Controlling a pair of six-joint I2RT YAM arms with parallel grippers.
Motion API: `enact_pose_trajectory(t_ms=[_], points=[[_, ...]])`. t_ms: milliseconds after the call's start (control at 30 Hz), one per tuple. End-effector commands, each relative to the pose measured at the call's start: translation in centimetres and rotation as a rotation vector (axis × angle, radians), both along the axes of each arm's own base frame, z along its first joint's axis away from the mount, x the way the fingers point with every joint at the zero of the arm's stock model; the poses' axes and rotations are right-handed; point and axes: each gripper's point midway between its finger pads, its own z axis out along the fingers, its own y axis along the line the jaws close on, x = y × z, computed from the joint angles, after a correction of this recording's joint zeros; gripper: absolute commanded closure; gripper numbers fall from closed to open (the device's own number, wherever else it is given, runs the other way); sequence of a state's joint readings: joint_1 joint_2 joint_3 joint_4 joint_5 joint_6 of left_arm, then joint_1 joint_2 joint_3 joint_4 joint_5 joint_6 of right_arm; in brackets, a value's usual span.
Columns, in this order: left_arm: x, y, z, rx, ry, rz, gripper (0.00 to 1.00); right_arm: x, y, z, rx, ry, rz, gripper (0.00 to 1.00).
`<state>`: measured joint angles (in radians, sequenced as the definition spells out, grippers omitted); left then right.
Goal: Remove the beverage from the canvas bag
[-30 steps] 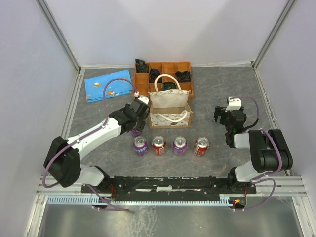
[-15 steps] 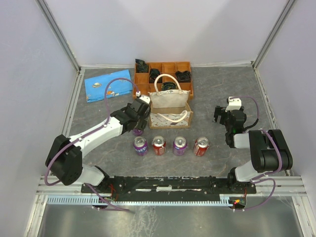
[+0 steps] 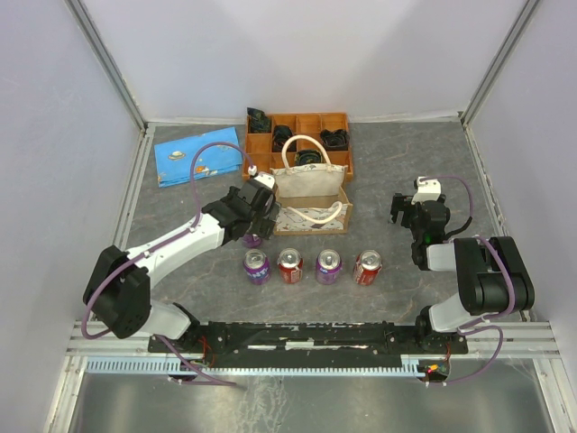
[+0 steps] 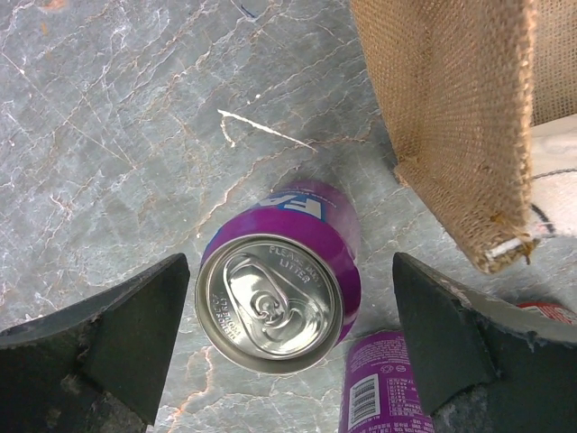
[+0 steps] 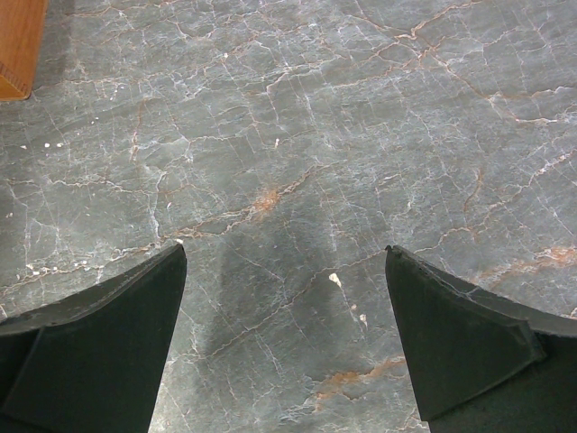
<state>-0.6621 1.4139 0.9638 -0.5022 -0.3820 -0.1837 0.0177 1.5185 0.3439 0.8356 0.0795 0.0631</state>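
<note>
The cream canvas bag (image 3: 311, 194) stands mid-table, and its burlap corner (image 4: 460, 117) shows in the left wrist view. A purple beverage can (image 4: 275, 302) stands upright on the table just left of the bag (image 3: 253, 239). My left gripper (image 3: 255, 227) hovers over this can, open, with a gap between each finger and the can (image 4: 290, 263). My right gripper (image 3: 407, 212) rests at the right, open over bare table (image 5: 284, 253), far from the bag.
Several cans stand in a row in front of the bag: purple (image 3: 257, 266), red (image 3: 289, 265), purple (image 3: 328, 266), red (image 3: 367, 267). An orange-brown compartmented tray (image 3: 342, 118) sits behind the bag. A blue packet (image 3: 198, 155) lies at the back left.
My left gripper's jaws have spread wide and let go of the purple can, which now stands on the table. The right arm has not moved.
</note>
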Motion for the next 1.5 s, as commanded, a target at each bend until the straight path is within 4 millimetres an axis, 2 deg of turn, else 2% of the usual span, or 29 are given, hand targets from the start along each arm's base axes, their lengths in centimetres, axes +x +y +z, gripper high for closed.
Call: enact_pose_trajectory(t_ms=[0, 133, 400, 533, 667, 800, 933, 1033, 1100, 1233, 1367, 1467], points=[[1.0, -1.2, 2.4, -0.100, -0.063, 0.030, 0.01, 1.2, 0.0, 1.7, -0.011, -0.053, 0.000, 0.01], [1.5, -0.7, 4.6, -0.112, -0.127, 0.055, 0.01, 1.2, -0.1, 1.7, -0.010, -0.052, -0.002, 0.01], [2.6, 0.0, 12.5, -0.211, -0.313, 0.124, 0.01, 1.2, 0.0, 1.7, -0.010, -0.052, 0.001, 0.01], [3.0, 0.7, 14.5, -0.226, -0.379, 0.162, 0.01, 1.2, 0.0, 1.7, -0.010, -0.053, -0.001, 0.01], [3.7, 3.4, 14.4, -0.201, -0.405, 0.253, 0.01, 1.2, 0.0, 1.7, -0.010, -0.052, 0.001, 0.01], [4.6, 7.5, 14.5, -0.226, -0.441, 0.372, 0.01, 1.2, 0.0, 1.7, -0.011, -0.052, 0.000, 0.01], [5.0, 12.5, 15.0, -0.229, -0.493, 0.504, 0.01, 1.2, 0.0, 1.7, -0.011, -0.053, 0.000, 0.01], [5.2, 17.8, 14.7, -0.223, -0.505, 0.673, 0.01, 1.2, 0.0, 1.7, -0.010, -0.052, 0.000, 0.01], [5.4, 19.9, 14.3, -0.275, -0.483, 0.724, 0.01, 1.2, 0.0, 1.7, -0.010, -0.053, 0.000, 0.01], [5.2, 22.0, 13.4, -0.303, -0.441, 0.779, 0.01, 1.2, 0.0, 1.7, -0.010, -0.052, 0.000, 0.01], [5.0, 21.7, 13.4, -0.330, -0.425, 0.790, 0.01, 1.1, 0.0, 1.7, -0.010, -0.052, -0.001, 0.01], [3.9, 23.1, 13.9, -0.322, -0.464, 0.911, 0.01, 1.2, 0.0, 1.7, -0.010, -0.052, 0.001, 0.01]])
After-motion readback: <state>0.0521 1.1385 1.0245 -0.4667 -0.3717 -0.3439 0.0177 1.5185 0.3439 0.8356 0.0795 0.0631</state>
